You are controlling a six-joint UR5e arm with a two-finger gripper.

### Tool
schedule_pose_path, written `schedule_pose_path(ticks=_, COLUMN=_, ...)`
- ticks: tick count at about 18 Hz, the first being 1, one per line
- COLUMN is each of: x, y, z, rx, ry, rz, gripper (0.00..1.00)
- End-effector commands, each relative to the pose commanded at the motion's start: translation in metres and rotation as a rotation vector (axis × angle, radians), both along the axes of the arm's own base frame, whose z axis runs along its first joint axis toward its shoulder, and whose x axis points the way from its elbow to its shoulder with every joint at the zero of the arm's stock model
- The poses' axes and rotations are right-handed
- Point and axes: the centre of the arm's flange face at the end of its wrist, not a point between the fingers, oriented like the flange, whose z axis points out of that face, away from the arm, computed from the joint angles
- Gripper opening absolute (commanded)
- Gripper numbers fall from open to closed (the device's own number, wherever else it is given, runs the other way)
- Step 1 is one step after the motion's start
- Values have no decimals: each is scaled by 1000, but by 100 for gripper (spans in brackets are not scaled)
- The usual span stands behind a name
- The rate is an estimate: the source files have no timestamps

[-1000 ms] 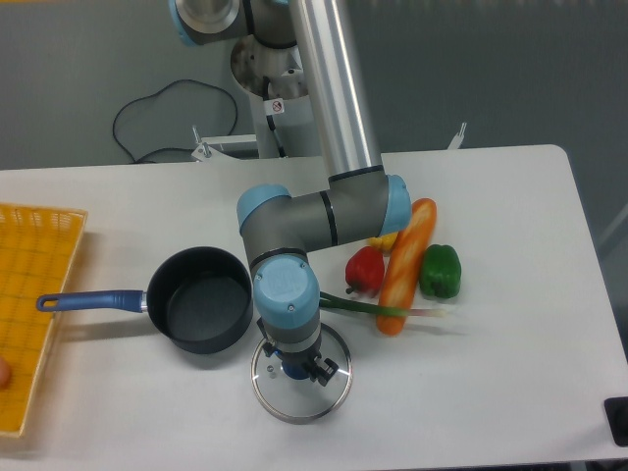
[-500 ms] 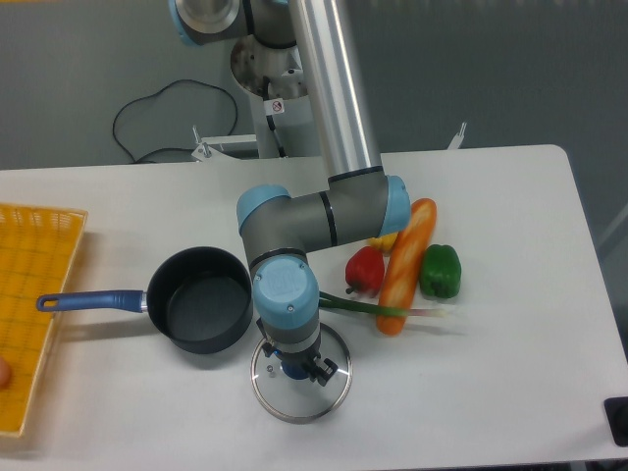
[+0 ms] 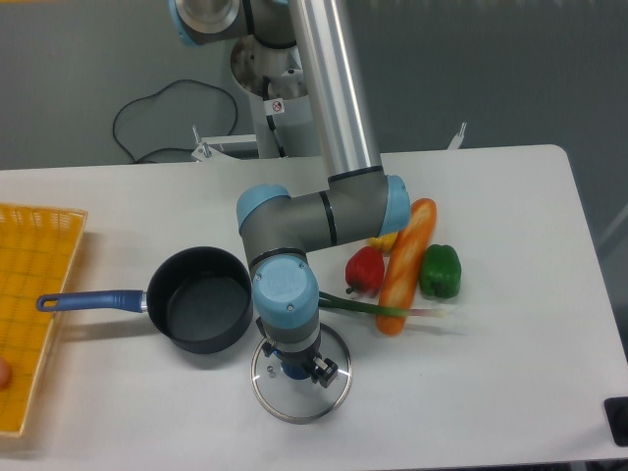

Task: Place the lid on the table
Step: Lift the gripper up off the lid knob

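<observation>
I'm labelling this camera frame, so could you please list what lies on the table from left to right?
yellow woven tray → saucepan → lid, under the gripper → red pepper → bread loaf → green pepper

Place read as a robotics lab, not a kitchen. I stood at a plain white table point(image 3: 510, 294) with rounded corners, against a bare grey wall and floor. My arm rose from a metal pedestal point(image 3: 270, 93) behind the table's far edge, with a black cable point(image 3: 147, 123) looped loose on the floor beside it. Kitchen things lay about as props: a dark saucepan point(image 3: 201, 299), a glass lid point(image 3: 300, 385), a yellow woven tray point(image 3: 29, 314), peppers point(image 3: 440, 270), a bread loaf point(image 3: 406, 263). No stove, sink or cupboards appeared anywhere.
</observation>
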Motion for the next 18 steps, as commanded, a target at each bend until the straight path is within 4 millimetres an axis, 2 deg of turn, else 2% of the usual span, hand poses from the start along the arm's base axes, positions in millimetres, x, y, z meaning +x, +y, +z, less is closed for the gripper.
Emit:
schedule_pose_path(ticks=3, x=-1, y=-1, z=4, rx=5, ry=4, rz=0, gripper=100)
schedule_pose_path(ticks=11, x=-11, y=-15, z=42, rx=32, ry=33, rz=22, gripper=100)
schedule_pose_path(ticks=18, x=-39, y=-54, z=76, rx=2, ry=1, rz=0, gripper=100)
